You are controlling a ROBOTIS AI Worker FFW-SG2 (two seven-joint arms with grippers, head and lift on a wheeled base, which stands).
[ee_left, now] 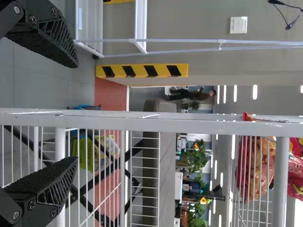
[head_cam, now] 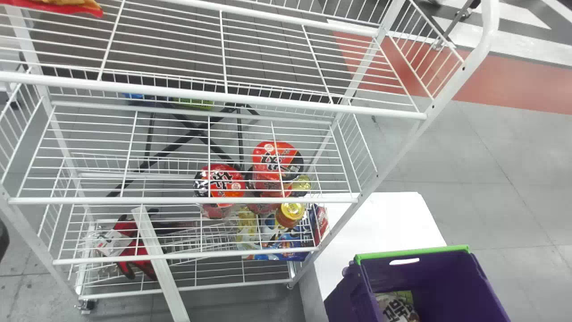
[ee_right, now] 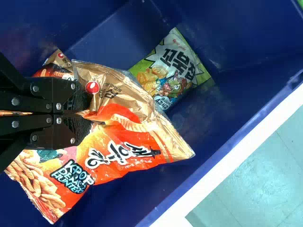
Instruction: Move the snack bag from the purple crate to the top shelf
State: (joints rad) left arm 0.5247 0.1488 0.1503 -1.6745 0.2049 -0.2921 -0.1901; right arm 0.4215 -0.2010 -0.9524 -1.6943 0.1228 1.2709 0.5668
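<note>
In the purple crate (head_cam: 422,273), your right gripper (ee_right: 90,112) has its fingers pressed together on the orange-and-gold snack bag (ee_right: 130,139). They pinch the crumpled gold part and leave the plump orange body free, probably because loose film suits flat fingers better than a puffed middle. Whether the bag is off the crate's floor, you cannot tell.

The crate has a green rim and sits on a white table (head_cam: 380,223), to the right of the wire rack (head_cam: 389,156), likely so that your right arm can reach both. Beside the held bag lies a green-and-white packet (ee_right: 173,71); another gold-topped packet (ee_right: 57,61) seems tucked behind (only a corner peeks out).

Your left gripper (ee_left: 75,112) waits by the rack, fingers spread with nothing between them.

Next, you would need to lift straight up past the crate's walls, then over the front rail of the top shelf (head_cam: 223,97), which bears a red packet (head_cam: 85,6) at its left. The slick film could slip, or the dangling body catch the rim.
</note>
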